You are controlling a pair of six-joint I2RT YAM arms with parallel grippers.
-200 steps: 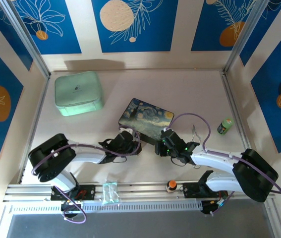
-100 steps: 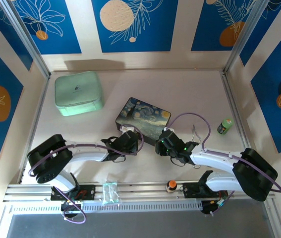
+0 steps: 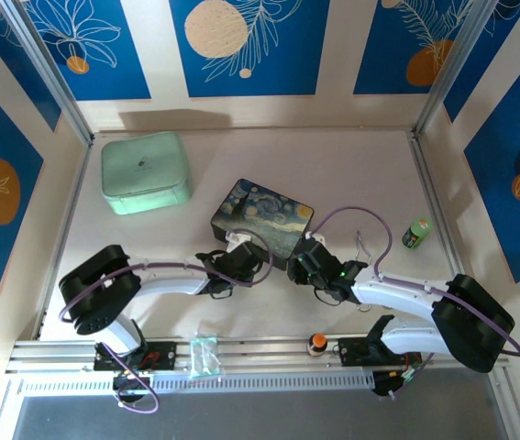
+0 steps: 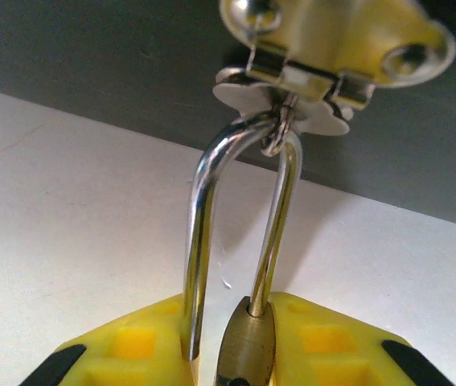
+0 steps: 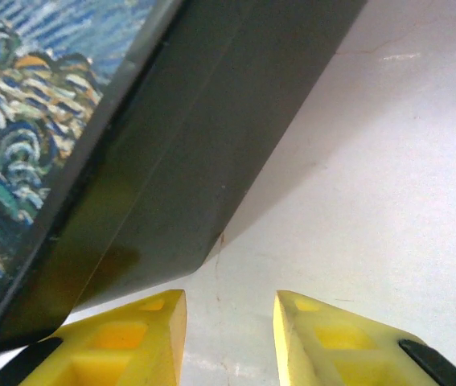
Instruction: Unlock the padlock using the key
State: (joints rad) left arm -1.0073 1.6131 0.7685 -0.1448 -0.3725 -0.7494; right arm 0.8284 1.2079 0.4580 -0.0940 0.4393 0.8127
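The brass padlock [image 4: 248, 342] is pinched edge-on in my left gripper [image 4: 228, 322], which is shut on it. Its silver shackle [image 4: 199, 225] hooks through the ring of the box's clasp [image 4: 292, 80]. One shackle leg sits in the body; the other ends free beside it. In the top view my left gripper [image 3: 241, 261] is at the near side of the starry-night box [image 3: 261, 213]. My right gripper [image 5: 229, 301] is open with nothing between its fingers, low over the table by the box's dark corner [image 5: 171, 145]. The key is out of view.
A mint-green case [image 3: 145, 171] lies at the back left. Silver forceps [image 3: 362, 246] and a small green bottle [image 3: 416, 233] are to the right of the box. A clear bag [image 3: 204, 356] and an orange-capped item [image 3: 316, 343] sit on the front rail.
The box has slid a little back and to the left. My left gripper has followed it to the left with the padlock; the right gripper has barely shifted.
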